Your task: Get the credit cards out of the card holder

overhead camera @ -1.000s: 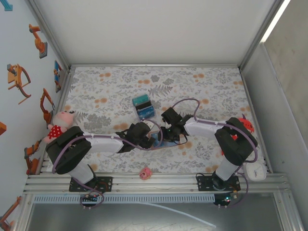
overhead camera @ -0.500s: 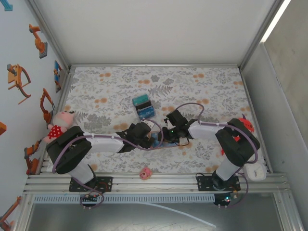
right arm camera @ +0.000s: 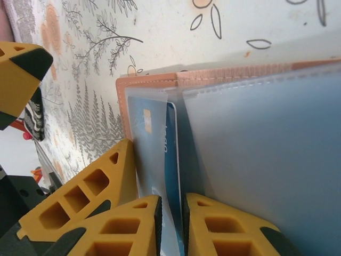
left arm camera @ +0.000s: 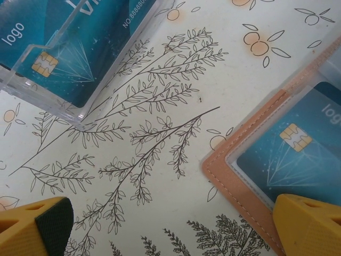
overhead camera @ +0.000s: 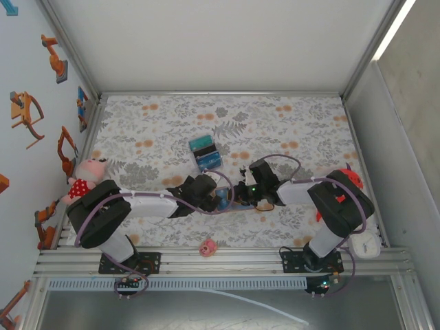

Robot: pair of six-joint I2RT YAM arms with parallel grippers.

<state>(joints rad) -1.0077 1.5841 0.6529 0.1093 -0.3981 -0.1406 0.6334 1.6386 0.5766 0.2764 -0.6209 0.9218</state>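
The tan card holder [right arm camera: 154,81] lies open on the flowered cloth, under both grippers [overhead camera: 228,200]. A dark blue credit card [right arm camera: 170,154] stands edge-on in its pale pocket. My right gripper [right arm camera: 171,224] is closing on that card's near edge. My left gripper [left arm camera: 170,226] is open wide. Its right finger [left arm camera: 309,224] rests on the card holder's corner [left arm camera: 240,181], where the blue credit card [left arm camera: 298,160] shows through the clear pocket. Its left finger [left arm camera: 32,226] hovers over bare cloth. Teal and dark blue credit cards [overhead camera: 205,152] sit apart, farther back.
A clear plastic tray [left arm camera: 64,90] holds the removed cards, just behind the left gripper. A small pink toy [overhead camera: 207,247] lies at the near table edge. A plush doll [overhead camera: 86,176] sits at the left wall, a red object [overhead camera: 352,177] at the right.
The right wrist has shifted right and slightly nearer, and its jaws have narrowed onto the card's edge. The left arm and the card holder have stayed put.
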